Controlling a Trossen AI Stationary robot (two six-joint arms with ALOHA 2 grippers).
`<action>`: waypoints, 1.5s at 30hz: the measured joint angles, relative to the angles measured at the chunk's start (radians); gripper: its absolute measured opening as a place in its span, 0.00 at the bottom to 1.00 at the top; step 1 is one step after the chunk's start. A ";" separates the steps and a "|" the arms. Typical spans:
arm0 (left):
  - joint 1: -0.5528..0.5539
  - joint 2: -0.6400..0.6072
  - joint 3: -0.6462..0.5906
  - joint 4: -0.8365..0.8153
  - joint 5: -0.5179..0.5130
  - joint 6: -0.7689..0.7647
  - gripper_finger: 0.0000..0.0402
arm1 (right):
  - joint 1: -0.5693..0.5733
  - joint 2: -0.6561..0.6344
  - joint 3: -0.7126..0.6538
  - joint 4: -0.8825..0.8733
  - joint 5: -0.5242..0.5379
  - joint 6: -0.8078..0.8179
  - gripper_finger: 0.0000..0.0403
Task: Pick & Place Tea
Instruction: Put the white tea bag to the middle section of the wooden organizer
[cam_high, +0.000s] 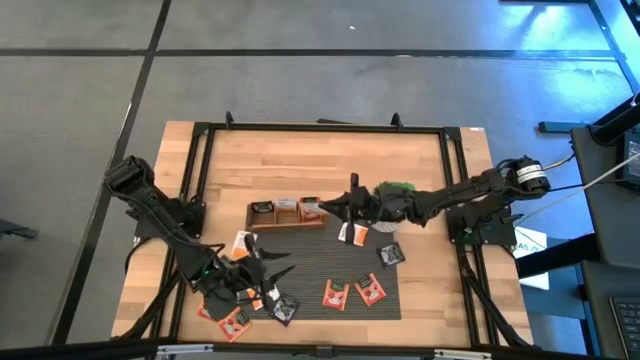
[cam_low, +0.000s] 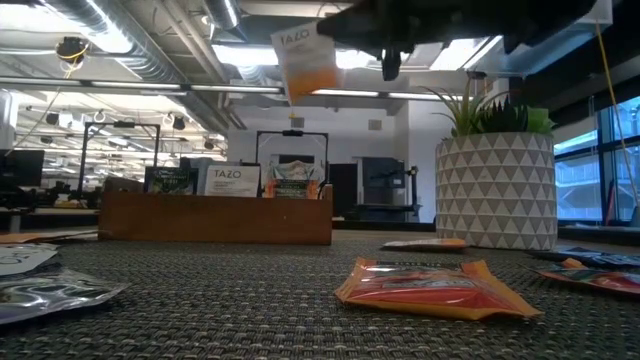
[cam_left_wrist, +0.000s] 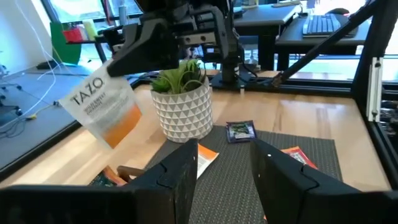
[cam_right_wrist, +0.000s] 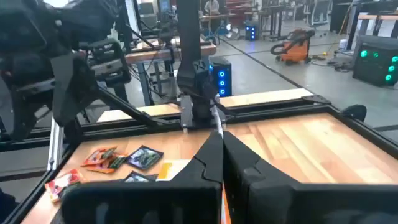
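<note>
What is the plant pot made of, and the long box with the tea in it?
The plant pot looks like white ceramic, matte, with a raised triangle pattern; it could be plastic. The long box looks like brown wood, smooth, plain and flat-sided.

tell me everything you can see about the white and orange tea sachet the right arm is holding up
The white and orange sachet is a flat, square paper-like packet, white above with TAZO printed on it and orange across its lower part. It hangs tilted in the air, pinched at its upper edge by the right end effector, touching nothing else. In the low view it hangs above the wooden tray; from overhead it shows over the tray's right end.
</note>
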 joint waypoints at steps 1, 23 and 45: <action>0.000 0.000 0.000 0.000 -0.005 0.000 0.36 | -0.003 0.000 0.005 0.004 -0.002 0.006 0.01; -0.056 -0.001 0.001 0.125 -0.269 0.165 0.36 | -0.014 0.401 0.329 0.173 -0.069 -0.057 0.01; -0.111 -0.001 0.001 0.128 -0.276 0.154 0.36 | -0.012 0.634 0.423 0.138 0.208 -0.083 0.01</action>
